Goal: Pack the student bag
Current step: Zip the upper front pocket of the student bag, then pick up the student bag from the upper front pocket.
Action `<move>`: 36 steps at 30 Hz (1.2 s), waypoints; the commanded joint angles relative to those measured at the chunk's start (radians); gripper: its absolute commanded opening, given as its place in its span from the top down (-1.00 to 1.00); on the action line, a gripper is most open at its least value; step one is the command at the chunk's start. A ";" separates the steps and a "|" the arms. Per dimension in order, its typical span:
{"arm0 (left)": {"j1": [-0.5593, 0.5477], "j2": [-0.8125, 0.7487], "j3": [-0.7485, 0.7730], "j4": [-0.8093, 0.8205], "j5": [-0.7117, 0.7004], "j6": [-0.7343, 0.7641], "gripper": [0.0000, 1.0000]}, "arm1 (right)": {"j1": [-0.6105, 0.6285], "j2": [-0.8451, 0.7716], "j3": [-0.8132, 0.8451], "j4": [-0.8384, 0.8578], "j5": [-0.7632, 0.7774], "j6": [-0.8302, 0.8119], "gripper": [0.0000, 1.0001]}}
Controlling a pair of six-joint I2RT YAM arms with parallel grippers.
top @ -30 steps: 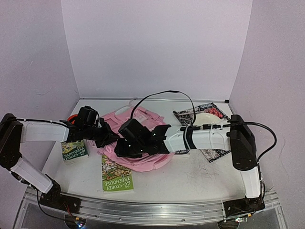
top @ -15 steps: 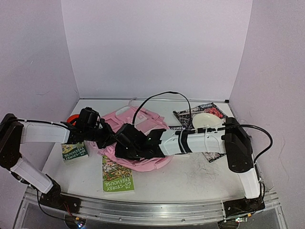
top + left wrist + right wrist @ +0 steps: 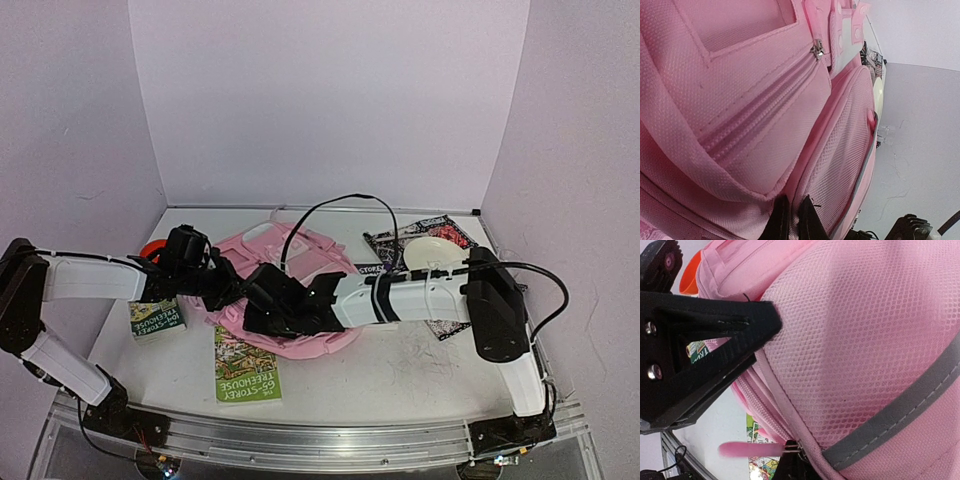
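Sliding left, the right gripper [image 3: 791, 466] has snapped closed. Nearest, a large green book [image 3: 246, 365] and a small green book [image 3: 157, 318] lie unpacked. Mid-table the student bag [image 3: 318, 345] lies flat, with the left gripper [image 3: 791, 212] pinched on its fabric and the right apparently on the zip pull [image 3: 742, 449]. Far right, a patterned cloth [image 3: 450, 230] waits, so packing has barely begun.

Robot lab booth w/ plain lilac walls [image 3: 330, 100], white table [image 3: 420, 370], alu rail [image 3: 320, 432].
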 commanded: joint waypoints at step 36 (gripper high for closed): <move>-0.019 -0.011 0.071 -0.020 0.057 0.197 0.86 | 0.013 -0.105 0.029 -0.164 0.196 -0.142 -0.12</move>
